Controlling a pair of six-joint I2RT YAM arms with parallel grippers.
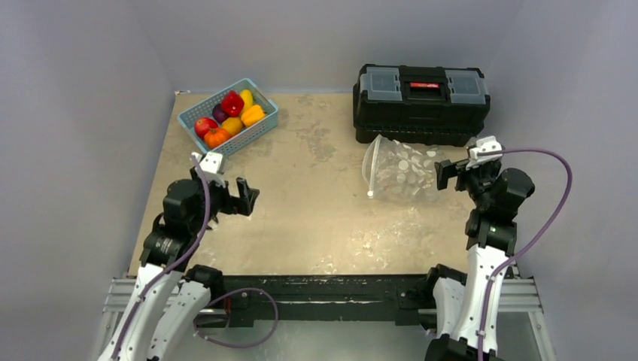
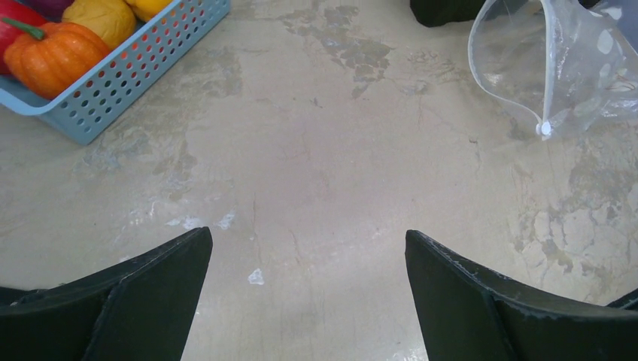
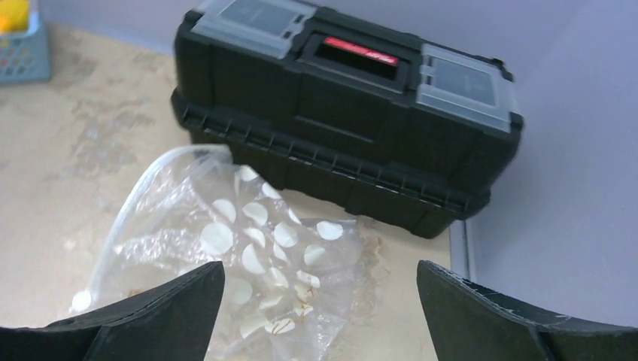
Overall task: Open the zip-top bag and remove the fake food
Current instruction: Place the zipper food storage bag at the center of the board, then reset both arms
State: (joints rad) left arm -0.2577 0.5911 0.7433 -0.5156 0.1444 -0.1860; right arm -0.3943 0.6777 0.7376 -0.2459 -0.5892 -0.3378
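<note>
The food sits heaped in the basket at the far left corner of the worktop. The bag lies just in front of the toolbox, its mouth gaping leftward. My right jaws hang empty beside its closed end. My left jaws hover empty, nearer than the basket.

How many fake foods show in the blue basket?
7 in the basket: apple, pumpkin, purple piece, red pepper, yellow piece, orange pepper, yellow-orange piece. More may hide beneath.
</note>
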